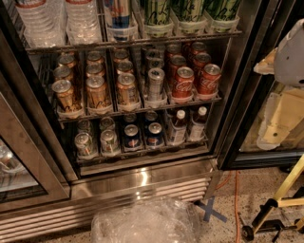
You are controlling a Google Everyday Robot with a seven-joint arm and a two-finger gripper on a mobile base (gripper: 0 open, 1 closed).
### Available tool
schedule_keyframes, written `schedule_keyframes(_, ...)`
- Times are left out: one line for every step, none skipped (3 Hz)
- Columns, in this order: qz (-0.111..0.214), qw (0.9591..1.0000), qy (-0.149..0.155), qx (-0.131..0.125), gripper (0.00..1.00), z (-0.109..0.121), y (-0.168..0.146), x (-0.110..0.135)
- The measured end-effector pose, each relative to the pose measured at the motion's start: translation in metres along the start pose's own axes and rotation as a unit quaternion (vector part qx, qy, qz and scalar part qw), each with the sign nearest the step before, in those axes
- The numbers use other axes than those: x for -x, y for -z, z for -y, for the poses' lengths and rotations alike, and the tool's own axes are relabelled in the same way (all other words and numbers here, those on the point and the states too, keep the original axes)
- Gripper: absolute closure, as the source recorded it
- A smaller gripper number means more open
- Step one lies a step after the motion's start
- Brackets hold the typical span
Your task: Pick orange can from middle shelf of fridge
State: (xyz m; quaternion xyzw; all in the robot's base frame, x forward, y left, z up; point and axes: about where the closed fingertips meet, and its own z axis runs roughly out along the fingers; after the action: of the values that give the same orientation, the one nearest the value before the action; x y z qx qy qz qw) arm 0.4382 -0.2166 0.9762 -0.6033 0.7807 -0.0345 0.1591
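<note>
1. The gripper is a pale shape at the right edge, partly cut off. It is outside the fridge, in front of the dark-framed glass door and well apart from the cans. I cannot tell whether it is open or closed, or whether it holds anything.
2. The top rack is cut off by the upper edge. Only the lower parts show of two water bottles, one blue-banded can and three green cans.
3. The orange cans stand on the left half of the middle shelf. There are three rows of three, nine in all. The back ones are partly hidden behind those in front and are dim under the rack above.
4. To their right is a row of silver cans. Two are plain to see and a third behind is hard to make out. Next come six red cans in two rows.
5. The bottom rack holds four silvery cans, four blue cans and two small bottles.
6. Crumpled clear plastic lies on the floor, cut off by the lower edge.
</note>
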Motion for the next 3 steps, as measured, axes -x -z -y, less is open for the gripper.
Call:
schedule_keyframes(0.0, 1.0, 0.0, 0.0, 0.0, 0.0, 0.0, 0.0)
schedule_keyframes(0.03, 0.9994, -0.016, 0.01, 0.0, -0.016, -0.02, 0.019)
schedule_keyframes(0.078, 0.9953, -0.047, 0.034, 0.0, -0.049, -0.065, 0.054)
